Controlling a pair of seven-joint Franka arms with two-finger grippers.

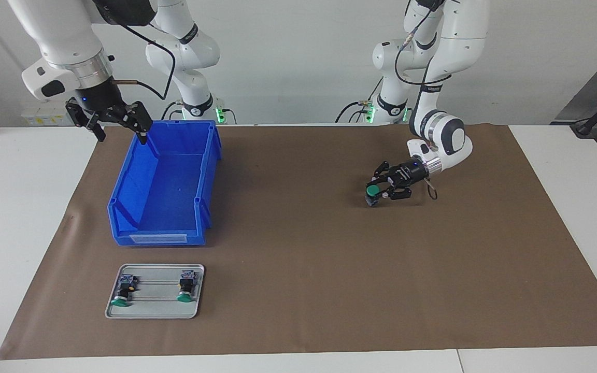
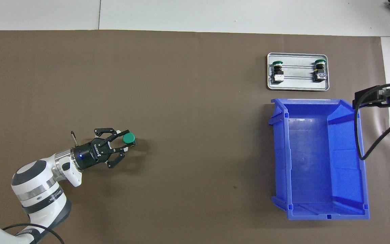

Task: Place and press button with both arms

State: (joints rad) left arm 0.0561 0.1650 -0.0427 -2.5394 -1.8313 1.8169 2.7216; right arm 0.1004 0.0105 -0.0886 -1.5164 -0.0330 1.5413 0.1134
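The right gripper point(image 1: 117, 122) hung high by the blue bin's point(image 1: 164, 178) end farthest from the robots, fingers spread and holding nothing. On the metal tray point(image 1: 154, 305), farther from the robots than the bin, two buttons point(image 1: 125, 291) lay with green caps pointing away from the robots. Open brown mat point(image 1: 288, 259) stretched toward the left arm's end, where the left gripper point(image 1: 379, 190) clasped a button point(image 1: 372, 192) above the mat, cap up.

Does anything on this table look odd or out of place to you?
One thing: a third green-capped push button is held above the brown mat, between the fingers of the left arm's tool, while two like it lie in the small metal tray. The blue plastic bin is empty. The right tool hangs over its rim.
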